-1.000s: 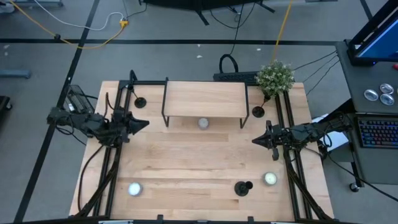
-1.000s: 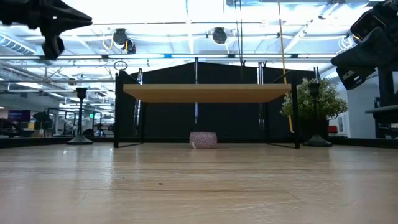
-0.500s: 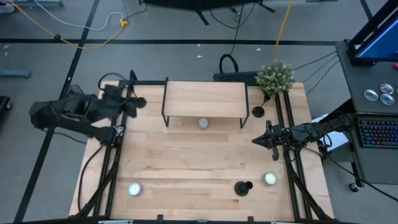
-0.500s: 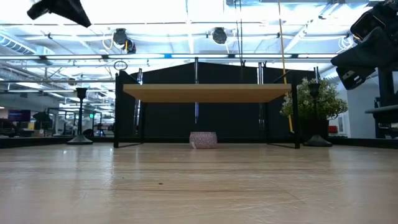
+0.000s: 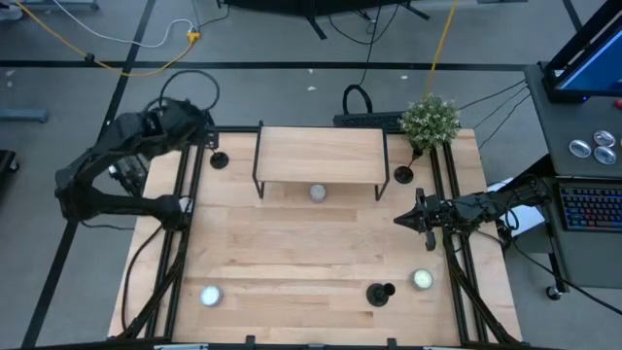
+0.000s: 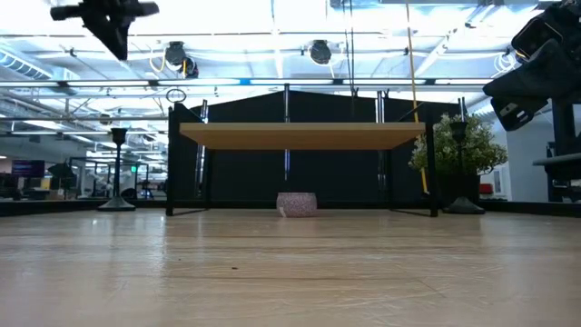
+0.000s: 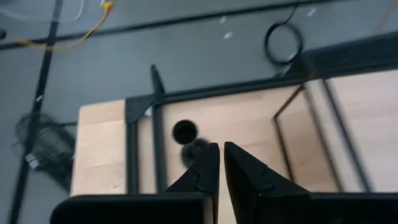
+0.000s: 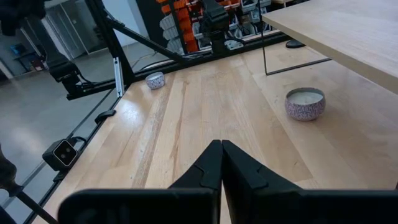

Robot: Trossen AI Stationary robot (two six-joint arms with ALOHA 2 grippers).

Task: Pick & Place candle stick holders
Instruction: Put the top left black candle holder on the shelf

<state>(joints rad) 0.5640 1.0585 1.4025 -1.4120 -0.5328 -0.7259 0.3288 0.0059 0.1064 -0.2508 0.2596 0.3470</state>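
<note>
Looking down, you've got the left gripper (image 5: 207, 139) up high over the back-left corner, jaws nearly pressed together on nothing, right above one holder (image 5: 220, 160). A second holder (image 5: 403, 175) sits by the plant (image 5: 430, 121), and a third holder (image 5: 379, 294) stands near the front edge. The right gripper (image 5: 397, 220) hangs at the right side, pinched closed and empty.

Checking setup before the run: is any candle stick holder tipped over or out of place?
One candle stick holder near the front edge stands upright. The other two stand upright at the back corners.
</note>
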